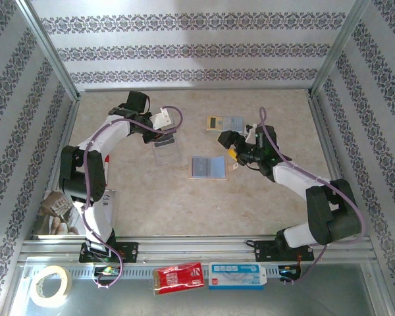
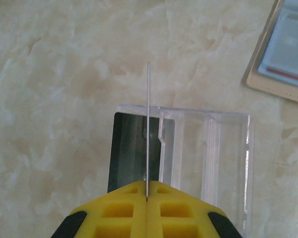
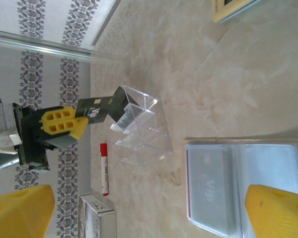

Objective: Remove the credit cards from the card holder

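- Left end effector (image 2: 147, 197) clamped on a dark credit card (image 3: 102, 110) — held edge-down over a clear stand (image 3: 141, 134).
- Right end effector (image 1: 228, 146) — fingers wide apart, well above the desk, off the back right of the open card holder (image 1: 208, 166).

Open table (image 1: 184, 204) around card holder (image 1: 208, 166); stand (image 1: 166, 150) near.

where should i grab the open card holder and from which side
The tan-rimmed, pale-blue folding card holder lies open and flat on the table, with no raised part. Likely best: the thin rim nearest the right gripper, coming down from above at a tilt, one jaw slipped under the rim.
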Motion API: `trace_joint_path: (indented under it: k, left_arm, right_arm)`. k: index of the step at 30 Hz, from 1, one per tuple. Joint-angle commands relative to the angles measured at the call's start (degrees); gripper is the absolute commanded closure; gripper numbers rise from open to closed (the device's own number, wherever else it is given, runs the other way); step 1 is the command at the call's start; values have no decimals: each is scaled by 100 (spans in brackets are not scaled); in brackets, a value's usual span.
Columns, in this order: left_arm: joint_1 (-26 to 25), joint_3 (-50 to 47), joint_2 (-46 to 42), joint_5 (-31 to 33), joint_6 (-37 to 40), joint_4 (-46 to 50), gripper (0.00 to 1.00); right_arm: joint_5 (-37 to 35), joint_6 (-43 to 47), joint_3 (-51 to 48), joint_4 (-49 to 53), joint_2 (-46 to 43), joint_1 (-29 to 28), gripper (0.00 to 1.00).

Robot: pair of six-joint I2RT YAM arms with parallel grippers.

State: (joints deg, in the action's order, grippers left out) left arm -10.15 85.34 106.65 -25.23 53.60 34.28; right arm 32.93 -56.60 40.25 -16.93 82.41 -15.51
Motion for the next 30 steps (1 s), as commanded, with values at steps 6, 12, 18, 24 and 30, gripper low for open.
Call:
trace_joint_path:
  k: [6, 12, 18, 24, 30]
  left_arm:
    - [201, 147, 217, -163, 372, 191, 100]
    - [233, 270, 410, -143, 458, 346, 100]
    - [251, 313, 498, 140, 468, 330, 90]
    - [354, 88, 86, -223, -129, -333, 66]
    - [401, -247, -422, -435, -892, -1144, 63]
  right_arm:
    - [-203, -113, 235, -11, 236, -89, 2]
    - [-208, -183, 275, -12, 337, -87, 2]
    - [-184, -220, 247, -8, 361, -84, 2]
    - [-190, -218, 238, -11, 374, -86, 2]
    - [-184, -163, 220, -5, 391, -100, 2]
